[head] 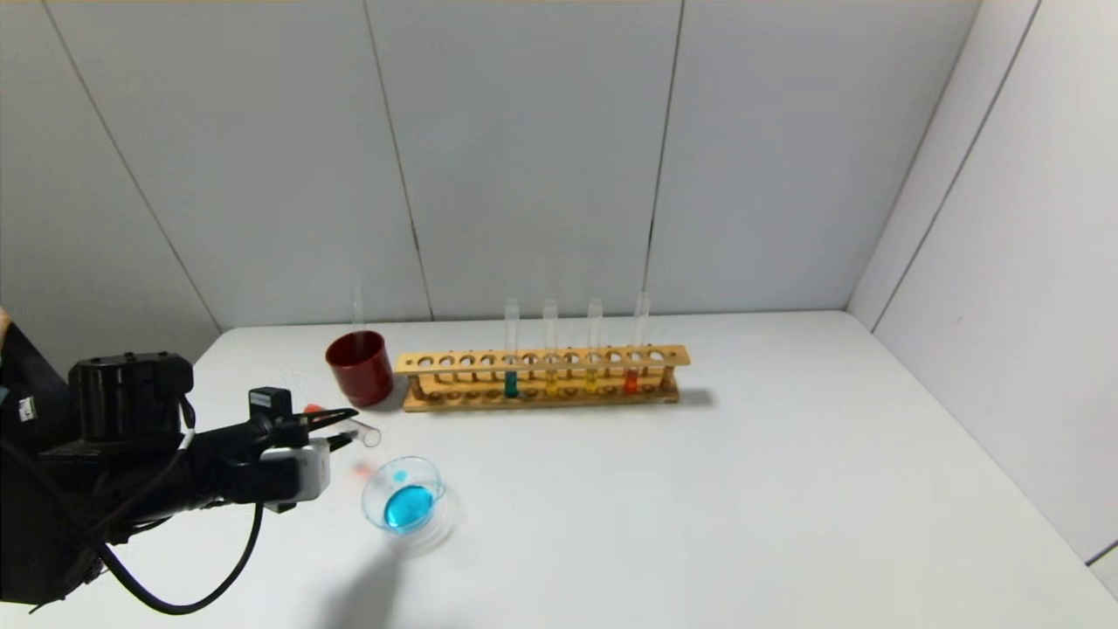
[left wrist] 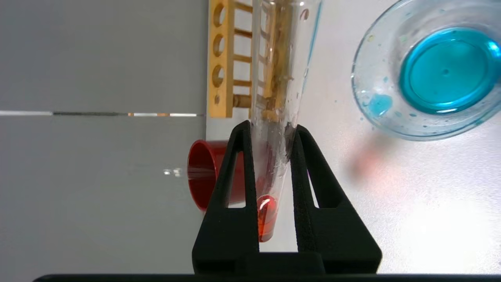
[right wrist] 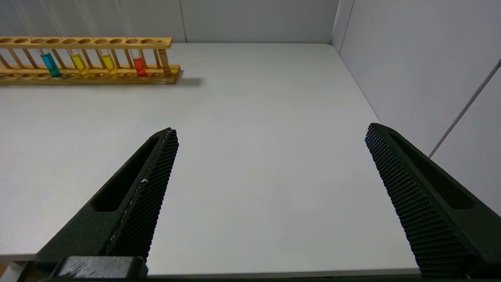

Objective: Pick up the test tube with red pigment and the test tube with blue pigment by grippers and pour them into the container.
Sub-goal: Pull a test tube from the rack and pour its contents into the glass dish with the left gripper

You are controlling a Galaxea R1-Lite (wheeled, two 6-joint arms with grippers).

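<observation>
Jaws of the left gripper [left wrist: 270, 129] clamp the test tube with red pigment [left wrist: 274, 117], lying nearly level, mouth just left of the container [head: 406, 502]; right gripper [right wrist: 270, 156] gapes idle.

left arm [head: 131, 454]: bulky, black, round ribbed joint housing, looping black cable beneath | left gripper [head: 345, 424]: black pointed fingers, white-grey box at wrist, small black block on top | right gripper [right wrist: 270, 196]: black tapered fingers, cross-hatched inner pads, slotted sides
</observation>
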